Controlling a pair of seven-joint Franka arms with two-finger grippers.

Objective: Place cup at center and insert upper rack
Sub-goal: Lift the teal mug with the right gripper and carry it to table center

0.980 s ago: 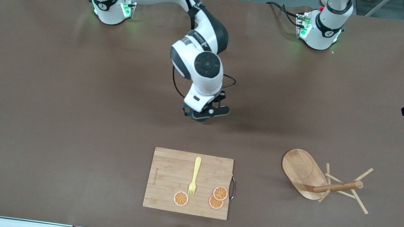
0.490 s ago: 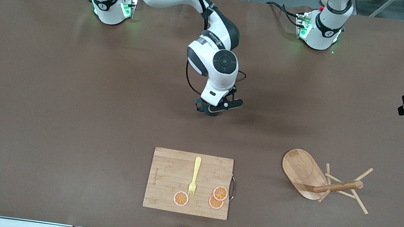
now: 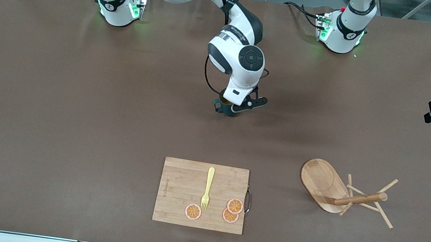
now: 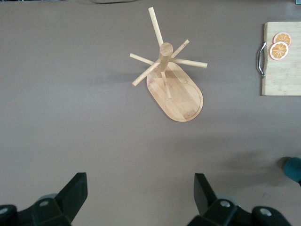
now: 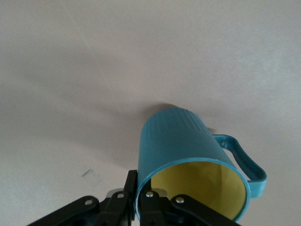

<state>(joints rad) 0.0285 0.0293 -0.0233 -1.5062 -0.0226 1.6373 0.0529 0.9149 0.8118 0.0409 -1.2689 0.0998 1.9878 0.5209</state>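
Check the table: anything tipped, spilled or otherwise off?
No: the mug tree stands upright toward the left arm's end of the table, its oval base flat and its pole and pegs up off the table. Nothing spilled. The right gripper holds the cup by its rim at mid-table; the left gripper waits open.

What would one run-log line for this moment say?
right gripper: shut on cup, mid-table | left gripper: open, waiting above upper rack | upper rack: standing upright

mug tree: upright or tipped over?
Upright. The mug tree stands on its flat oval base, pole rising from the table with pegs around it.
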